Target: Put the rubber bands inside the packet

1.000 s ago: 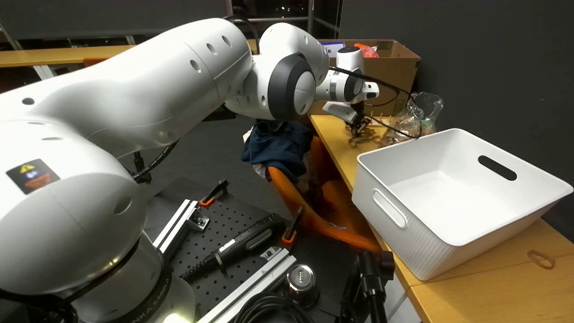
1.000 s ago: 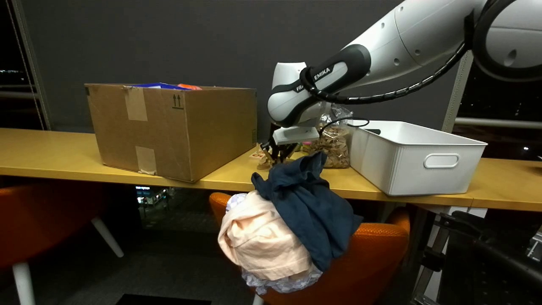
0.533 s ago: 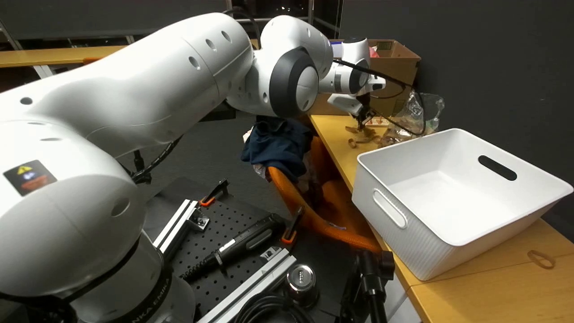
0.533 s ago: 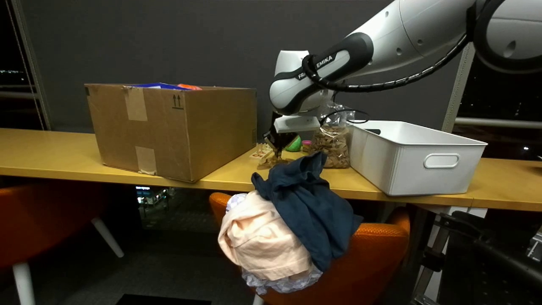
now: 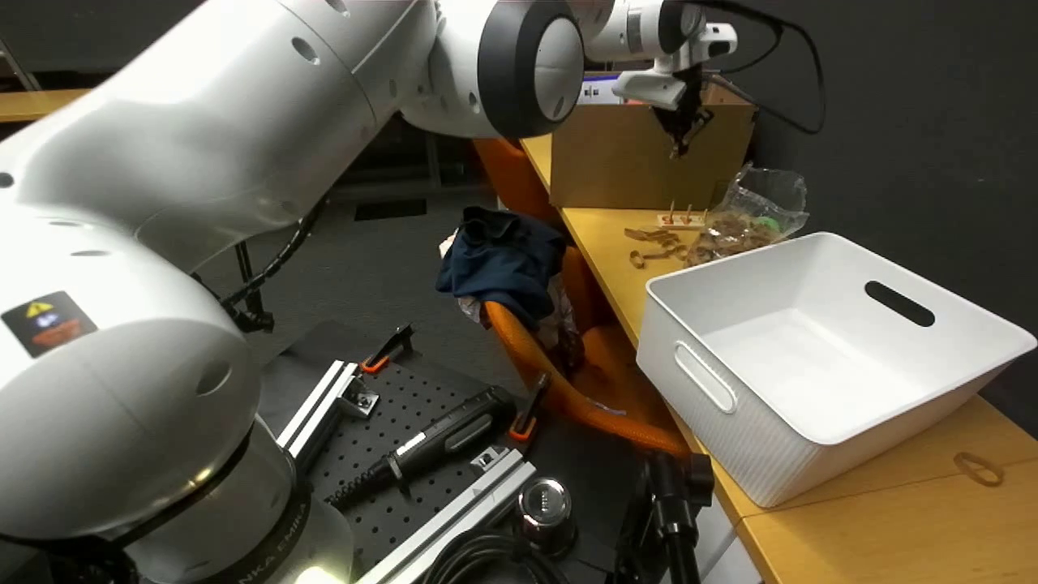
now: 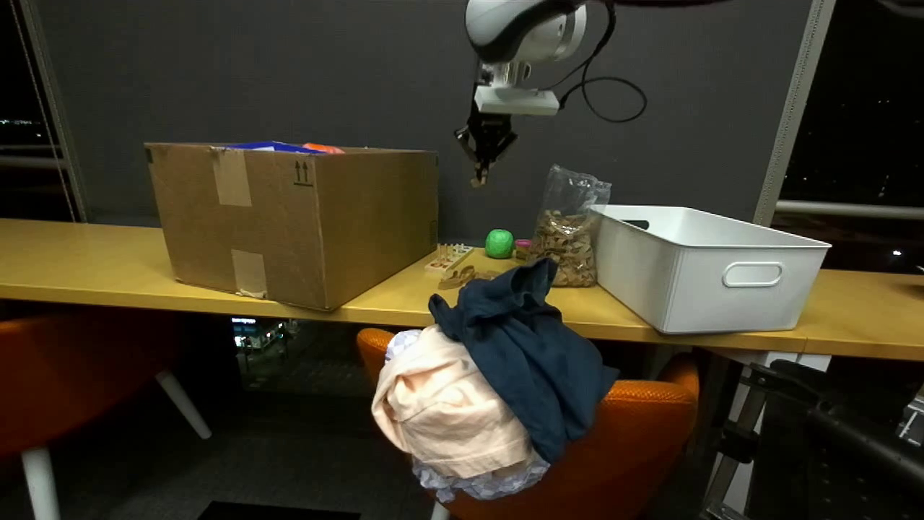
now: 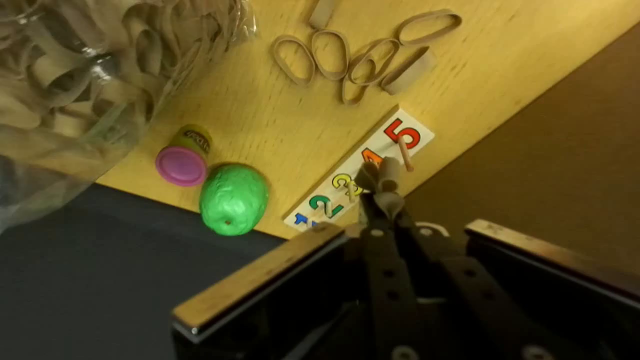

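My gripper [image 7: 386,212] is shut on several tan rubber bands [image 7: 389,201], which stick out past its fingertips in the wrist view. In both exterior views the gripper [image 5: 679,148] [image 6: 481,172] hangs high above the table. A bit of tan band [image 6: 477,182] shows at its tips. More loose rubber bands [image 7: 411,74] [image 5: 653,235] [image 6: 458,278] lie on the table below. The packet [image 6: 570,191] [image 5: 766,188] is a clear plastic bag filled with similar bands, standing upright. The gripper is above and to one side of it. The packet [image 7: 35,190] also shows in the wrist view.
A white bin [image 6: 751,303] stands beside the packet. A cardboard box [image 6: 274,209] stands on the other side. A numbered peg board [image 7: 360,162], green ball [image 7: 234,200] and pink-lidded pot [image 7: 182,165] are behind. A chair with clothes [image 6: 527,347] is in front. One band [image 5: 979,469] lies beyond the bin.
My gripper was low among the loose bands on the table. It has risen well above the table with bands between its fingertips. The packet and bin have not moved.
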